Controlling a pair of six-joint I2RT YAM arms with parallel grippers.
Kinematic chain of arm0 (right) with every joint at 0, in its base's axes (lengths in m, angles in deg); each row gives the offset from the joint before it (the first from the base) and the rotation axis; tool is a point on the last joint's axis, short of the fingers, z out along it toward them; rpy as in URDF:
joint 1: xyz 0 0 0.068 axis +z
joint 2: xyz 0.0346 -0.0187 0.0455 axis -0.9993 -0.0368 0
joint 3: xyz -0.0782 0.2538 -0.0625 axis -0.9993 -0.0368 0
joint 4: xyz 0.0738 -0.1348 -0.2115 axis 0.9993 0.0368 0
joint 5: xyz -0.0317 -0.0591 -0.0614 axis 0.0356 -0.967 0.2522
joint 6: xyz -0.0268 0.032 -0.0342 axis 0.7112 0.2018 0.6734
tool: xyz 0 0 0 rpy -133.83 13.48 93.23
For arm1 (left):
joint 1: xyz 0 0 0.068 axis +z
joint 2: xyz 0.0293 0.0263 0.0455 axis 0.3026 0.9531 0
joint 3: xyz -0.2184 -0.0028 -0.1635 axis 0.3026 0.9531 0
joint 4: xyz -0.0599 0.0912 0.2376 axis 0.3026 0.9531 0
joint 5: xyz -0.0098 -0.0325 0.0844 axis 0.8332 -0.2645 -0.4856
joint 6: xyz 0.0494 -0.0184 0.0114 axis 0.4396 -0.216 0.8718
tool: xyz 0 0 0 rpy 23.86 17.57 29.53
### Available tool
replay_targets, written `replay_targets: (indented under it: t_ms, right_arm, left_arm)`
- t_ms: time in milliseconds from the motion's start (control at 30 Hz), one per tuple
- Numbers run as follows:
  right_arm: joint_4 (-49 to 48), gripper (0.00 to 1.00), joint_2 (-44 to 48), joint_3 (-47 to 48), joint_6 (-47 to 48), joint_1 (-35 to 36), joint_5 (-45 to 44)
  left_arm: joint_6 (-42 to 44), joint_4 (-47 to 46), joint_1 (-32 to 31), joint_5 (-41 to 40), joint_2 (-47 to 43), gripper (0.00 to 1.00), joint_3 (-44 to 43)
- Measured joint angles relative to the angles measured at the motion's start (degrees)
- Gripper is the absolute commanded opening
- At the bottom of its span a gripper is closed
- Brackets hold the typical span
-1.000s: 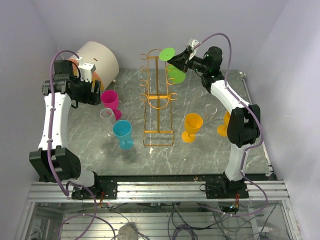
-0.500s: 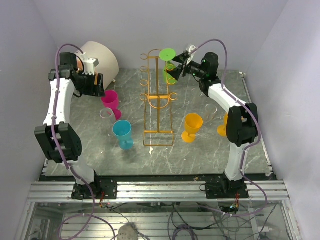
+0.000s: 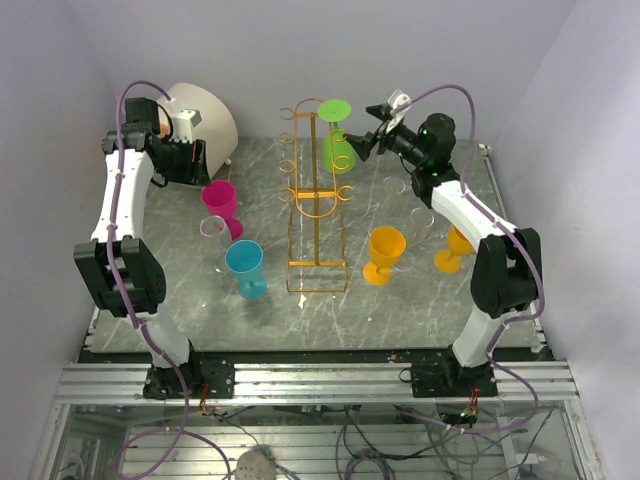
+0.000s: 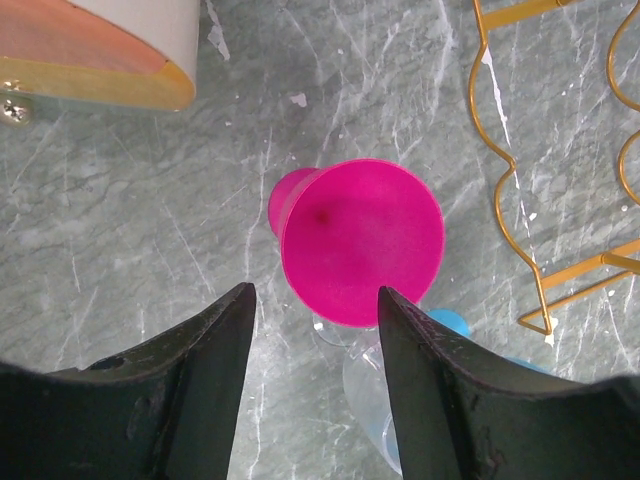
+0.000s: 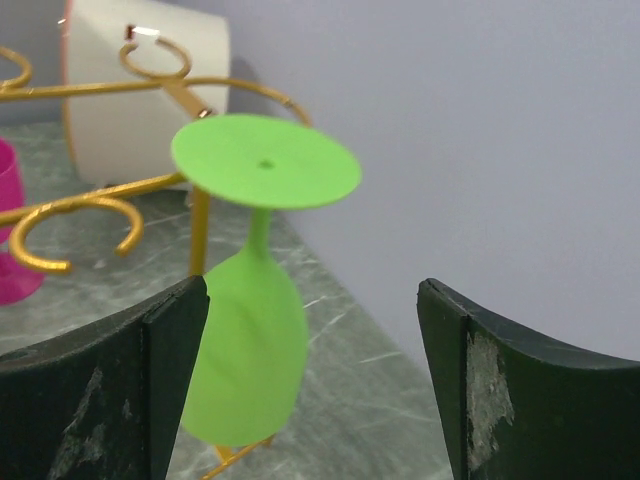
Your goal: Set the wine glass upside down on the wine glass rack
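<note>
Now the right tool (image 5: 310, 290) has spread, wine glass (image 5: 245, 370) hanging upside-down on the rack (image 5: 199, 235).

This is looking like a robotics lab: plain walls (image 3: 300, 50) are enclosing a marble-patterned table (image 3: 400, 310), and cables (image 3: 350, 440) are trailing under an aluminium rail (image 3: 320, 380).

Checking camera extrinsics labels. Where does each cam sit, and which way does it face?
Top external: above and behind the bases, looking down at the table; left arm, right arm show.
Left wrist: faces straight down at the pink glass; its fingers at the bottom.
Right wrist: faces sideways at the green glass hanging upside down on the rack; fingers at lower corners.
Shared: rack in all three.
</note>
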Motion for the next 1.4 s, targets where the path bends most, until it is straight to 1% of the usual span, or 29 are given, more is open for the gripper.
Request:
replay_targets:
  t_ms: [100, 167, 200, 233, 333, 400, 467, 567, 633, 800, 867, 900, 1000, 1067, 1100, 1300, 1400]
  right_arm:
    - [0.42, 0.87, 3.17, -1.05, 1.64, -0.07, -4.50]
    - [-0.04, 0.89, 7.34, -5.33, 2.60, -0.20, -7.34]
    - [-0.42, 0.92, 9.86, -8.17, 2.97, -0.22, -8.87]
    - [-0.83, 0.99, 12.41, -11.04, 3.08, -0.22, -10.45]
    - [-2.16, 1.00, 18.82, -17.64, 1.14, -0.17, -16.50]
    - [-2.71, 1.00, 22.93, -20.72, -2.69, -0.22, -21.44]
    - [-3.37, 1.00, 28.26, -24.26, -9.16, -0.22, -28.11]
    - [-3.50, 1.00, 36.39, -28.87, -18.14, -0.24, -35.52]
    - [-2.01, 1.00, 41.00, -29.88, -22.03, -0.31, -38.49]
    - [3.76, 1.00, 47.25, -28.81, -25.86, -0.31, -41.88]
    - [6.51, 1.00, 49.03, -28.81, -26.25, -0.31, -42.60]
    - [7.37, 1.00, 49.48, -28.83, -26.29, -0.31, -42.88]
    - [10.47, 1.00, 50.84, -28.87, -26.25, -0.31, -44.09]
    - [11.96, 1.00, 51.17, -28.89, -26.14, -0.31, -44.61]
    - [12.63, 1.00, 51.25, -28.89, -26.10, -0.33, -44.74]
    - [16.55, 1.00, 51.30, -28.57, -25.86, -0.31, -44.37]
    - [18.23, 1.00, 52.09, -27.58, -25.90, -0.33, -43.76]
  left_arm:
    - [-0.26, -0.24, -0.55, -0.70, 0.35, 0.59, 0.00]
    - [-0.66, -0.61, -0.83, -1.55, 0.66, 0.57, 0.00]
    - [-0.87, -0.83, -0.96, -2.12, 0.72, 0.55, 0.00]
    - [-1.03, -1.09, -1.11, -2.73, 0.83, 0.52, 0.00]
    - [-1.49, -1.95, -1.77, -5.07, 1.14, 0.46, 0.02]
    - [-1.75, -2.51, -2.19, -6.12, 1.51, 0.45, 0.02]
    - [-1.95, -3.02, -2.51, -6.88, 2.05, 0.45, 0.04]
    - [-2.19, -3.39, -3.02, -7.89, 3.17, 0.44, 0.04]
    - [-2.29, -3.48, -3.45, -8.57, 3.93, 0.44, 0.07]
    - [-2.32, -4.02, -4.46, -10.03, 4.85, 0.42, 0.74]
    - [-2.32, -4.37, -4.63, -10.69, 4.85, 0.41, 1.42]
    - [-2.32, -4.70, -4.66, -10.95, 4.85, 0.38, 1.81]
    - [-2.32, -5.27, -4.66, -11.89, 4.85, 0.24, 3.30]
    - [-2.32, -5.68, -4.68, -12.57, 4.85, 0.11, 4.22]
    - [-2.29, -5.90, -4.70, -12.81, 4.81, 0.08, 4.68]
    - [-2.12, -5.97, -5.01, -13.92, 3.48, 0.07, 5.22]
    - [-1.84, -3.28, -5.84, -15.17, 1.42, 0.07, 2.62]
